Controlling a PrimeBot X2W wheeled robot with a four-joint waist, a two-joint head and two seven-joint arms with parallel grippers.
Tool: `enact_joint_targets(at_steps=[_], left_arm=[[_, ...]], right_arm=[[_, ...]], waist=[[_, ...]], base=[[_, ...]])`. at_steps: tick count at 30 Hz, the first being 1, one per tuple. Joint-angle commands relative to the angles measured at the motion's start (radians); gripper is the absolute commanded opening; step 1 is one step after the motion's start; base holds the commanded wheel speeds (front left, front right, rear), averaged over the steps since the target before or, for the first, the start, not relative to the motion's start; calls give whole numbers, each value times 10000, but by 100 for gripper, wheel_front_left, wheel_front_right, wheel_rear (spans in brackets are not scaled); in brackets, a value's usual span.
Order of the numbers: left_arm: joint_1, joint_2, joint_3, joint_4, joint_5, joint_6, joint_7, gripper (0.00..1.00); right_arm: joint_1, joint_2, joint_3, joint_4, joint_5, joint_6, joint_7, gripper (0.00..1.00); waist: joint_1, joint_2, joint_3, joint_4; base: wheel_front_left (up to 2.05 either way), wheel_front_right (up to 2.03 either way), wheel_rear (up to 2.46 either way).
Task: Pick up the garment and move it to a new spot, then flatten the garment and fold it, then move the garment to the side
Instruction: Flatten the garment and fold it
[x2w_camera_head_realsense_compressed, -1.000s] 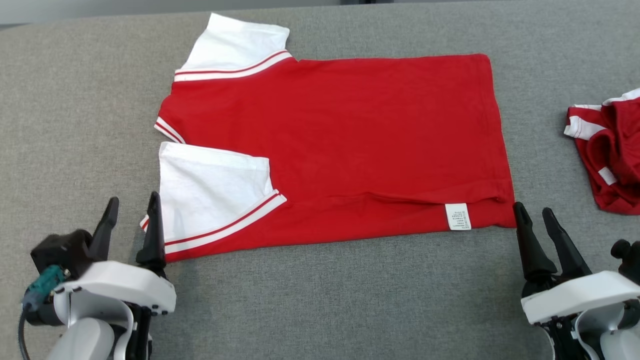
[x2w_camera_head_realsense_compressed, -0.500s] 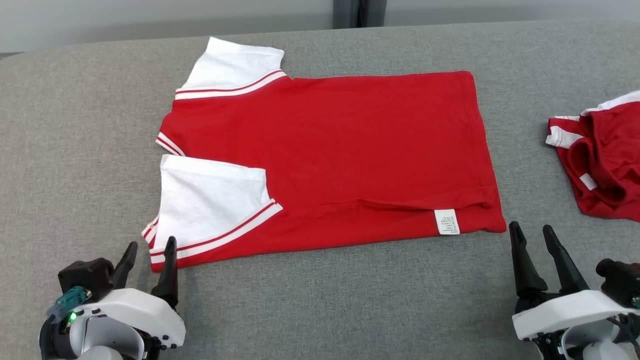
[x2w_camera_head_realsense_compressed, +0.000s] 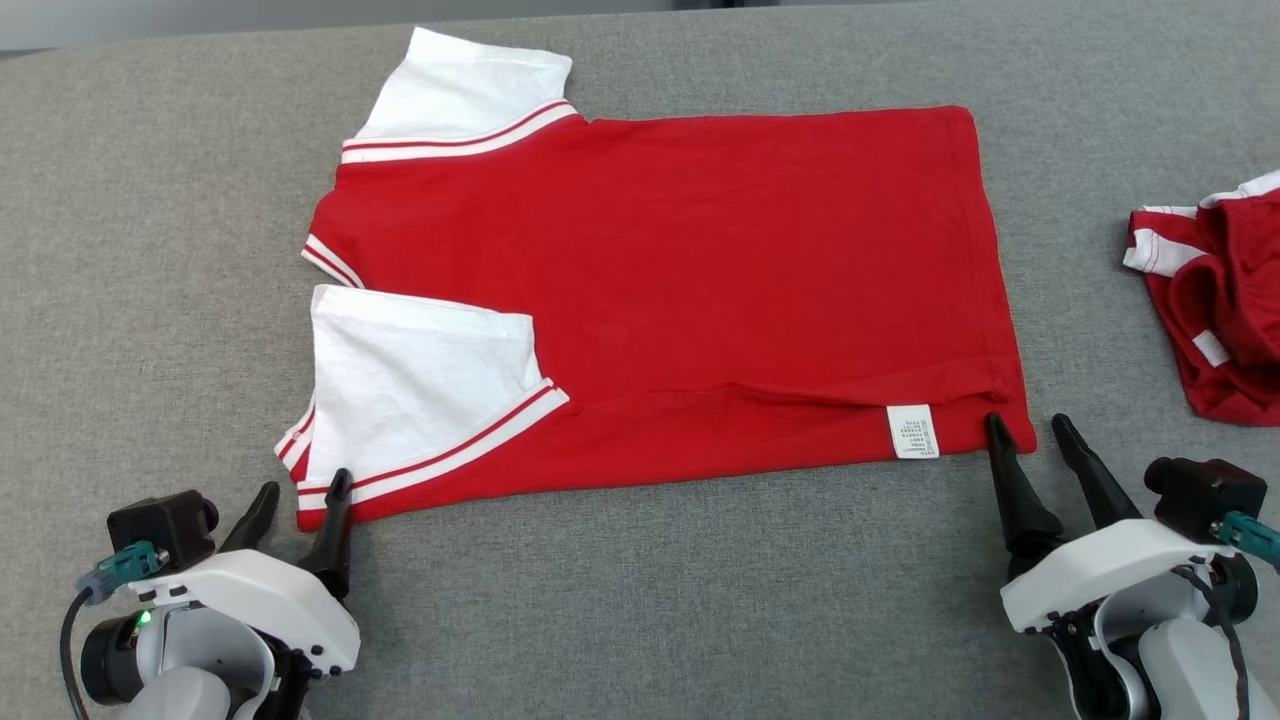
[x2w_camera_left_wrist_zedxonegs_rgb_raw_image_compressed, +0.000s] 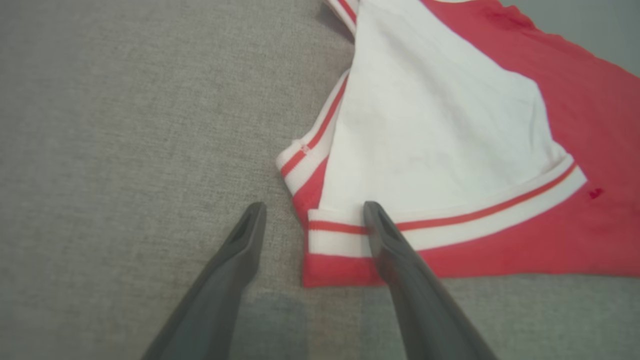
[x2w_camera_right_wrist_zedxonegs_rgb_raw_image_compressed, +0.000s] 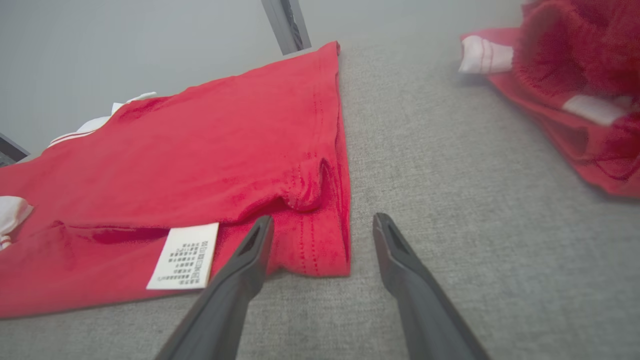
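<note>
Red garment (x2w_camera_head_realsense_compressed: 700, 290) lies flat mid-surface (x2w_camera_head_realsense_compressed: 150, 250), a pincer at each near corner
Left pincer (x2w_camera_head_realsense_compressed: 305, 482) wide open, empty, one finger (x2w_camera_left_wrist_zedxonegs_rgb_raw_image_compressed: 385, 240) over the striped cuff of the white sleeve (x2w_camera_head_realsense_compressed: 420, 370); right pincer (x2w_camera_head_realsense_compressed: 1027, 420) wide open, empty, straddling the hem corner beside the label (x2w_camera_head_realsense_compressed: 913, 432); second red garment (x2w_camera_head_realsense_compressed: 1220, 320) bunched well apart, right

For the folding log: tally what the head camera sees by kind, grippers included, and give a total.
Garments: 2 (flat shirt, crumpled garment at the right edge)
Grippers: 2 (left gripper, right gripper, both open)
Total: 4
</note>
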Motion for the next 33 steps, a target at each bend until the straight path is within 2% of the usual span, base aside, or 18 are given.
enact_joint_targets(at_steps=[1,7,8,9,10,11,12,19,25,33], left_arm=[[-135,-33,-4,78,-168,-132,86,100],[-212,-264,-132,394,-637,-540,479,100],[-220,-291,-162,428,-671,-601,552,71],[-220,-291,-162,428,-671,-601,552,71],[-208,-338,-176,471,-823,-720,625,14],[-208,-338,-176,471,-823,-720,625,14],[-206,-341,-190,495,-853,-763,671,0],[-67,-359,-76,412,-1152,-1049,614,0],[185,-190,62,65,-1406,-1263,607,0],[1068,211,103,-673,-1403,-934,711,0]], right_arm=[[-187,-62,59,153,28,2,10,100],[-540,-69,362,880,98,2,305,100],[-570,-69,416,944,141,2,315,61],[-570,-69,416,944,141,2,315,61],[-631,-61,538,1052,240,4,372,10],[-631,-61,538,1052,240,4,372,10],[-658,-60,577,1101,299,4,366,0],[-530,-181,691,1152,684,1,335,0],[-147,-295,632,723,1254,2,556,0],[1037,-582,128,-148,1405,1,1127,0]], waist=[[0,-1,51,37],[0,-1,142,108],[0,-1,144,114],[0,-1,144,114],[0,-1,148,110],[0,-1,148,110],[0,-1,144,109],[0,-1,9,129],[0,-1,-239,219],[0,-1,-678,344]], base=[[0,0,0],[0,0,0],[0,0,0],[0,0,0],[0,0,0],[0,0,0],[0,0,0],[0,0,0],[0,0,0],[0,0,0]])
